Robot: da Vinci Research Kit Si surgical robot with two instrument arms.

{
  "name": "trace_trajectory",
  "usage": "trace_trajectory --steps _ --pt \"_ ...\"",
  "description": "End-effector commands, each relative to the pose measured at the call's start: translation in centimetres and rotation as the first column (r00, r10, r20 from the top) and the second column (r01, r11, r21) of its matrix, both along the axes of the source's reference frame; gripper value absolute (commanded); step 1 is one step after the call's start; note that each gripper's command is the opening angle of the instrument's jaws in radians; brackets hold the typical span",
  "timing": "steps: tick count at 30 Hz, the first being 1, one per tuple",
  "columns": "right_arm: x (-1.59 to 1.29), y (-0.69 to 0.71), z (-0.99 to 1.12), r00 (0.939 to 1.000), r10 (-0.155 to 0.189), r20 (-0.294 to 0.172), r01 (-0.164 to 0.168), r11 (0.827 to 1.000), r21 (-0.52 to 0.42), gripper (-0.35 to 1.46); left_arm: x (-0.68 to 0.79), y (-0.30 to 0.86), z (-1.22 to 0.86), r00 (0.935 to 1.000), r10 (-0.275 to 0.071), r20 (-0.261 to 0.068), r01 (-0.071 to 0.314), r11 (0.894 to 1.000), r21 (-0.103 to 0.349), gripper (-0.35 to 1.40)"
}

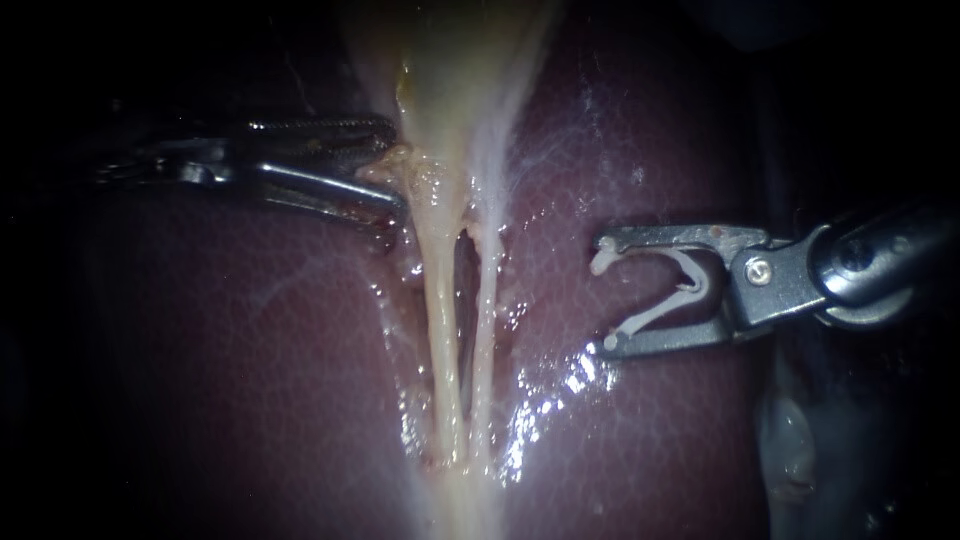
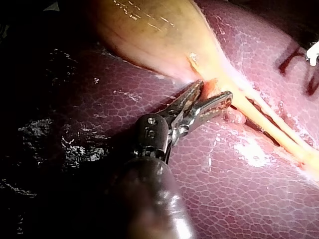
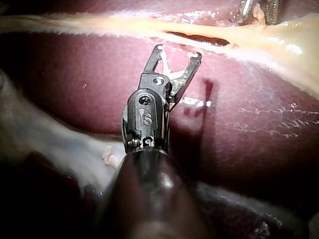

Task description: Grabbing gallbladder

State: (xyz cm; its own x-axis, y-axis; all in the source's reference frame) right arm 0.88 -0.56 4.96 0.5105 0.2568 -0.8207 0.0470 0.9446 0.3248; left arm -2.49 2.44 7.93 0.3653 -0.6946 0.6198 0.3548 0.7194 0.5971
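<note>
left tool (image 1: 395, 167) parted, tips against the gallbladder (image 1: 440, 80) neck; right tool (image 1: 605, 295) wide, gripping a clip (image 1: 655, 315)

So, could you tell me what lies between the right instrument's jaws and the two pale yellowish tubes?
Only bare dark-red liver surface, as the endoscope view shows; the right instrument, holding a white clip, stands clear of the tubes.
</note>
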Motion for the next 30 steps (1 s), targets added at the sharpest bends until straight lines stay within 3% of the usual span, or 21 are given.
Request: trace_trajectory --steps 1,6,8,21,25,30 --pt "0.0 0.0 0.0 1.0 0.0 0.0 0.0 1.0 0.0 0.5 0.0 0.0 0.0 1.0 -0.001 -0.001 0.001 1.0 0.005 0.15" --pt "0.0 0.0 0.0 1.0 0.0 0.0 0.0 1.0 0.0 0.5 0.0 0.01 0.01 0.9999 -0.01 -0.001 0.01 1.0 0.02 -0.13" --pt "0.0 0.0 0.0 1.0 0.0 -0.001 0.0 1.0 0.0 0.5 0.01 0.0 0.0 0.9999 -0.01 -0.006 0.01 1.0 0.027 -0.33" --pt "-0.02 0.0 0.0 1.0 -0.001 -0.001 0.001 1.0 0.0 0.5 0.12 -0.01 -0.33 1.0 0.006 -0.004 -0.005 0.997 0.073 -0.35" --pt "-0.02 0.0 0.0 1.0 -0.001 -0.001 0.001 1.0 0.0 0.5 0.21 0.07 -0.52 0.9999 0.012 0.004 -0.012 0.996 0.087 -0.35" --pt "-0.02 0.0 0.0 1.0 -0.001 -0.001 0.001 1.0 0.0 0.5 0.37 0.22 -0.83 0.9999 -0.013 0.0 0.013 0.995 0.096 -0.35"
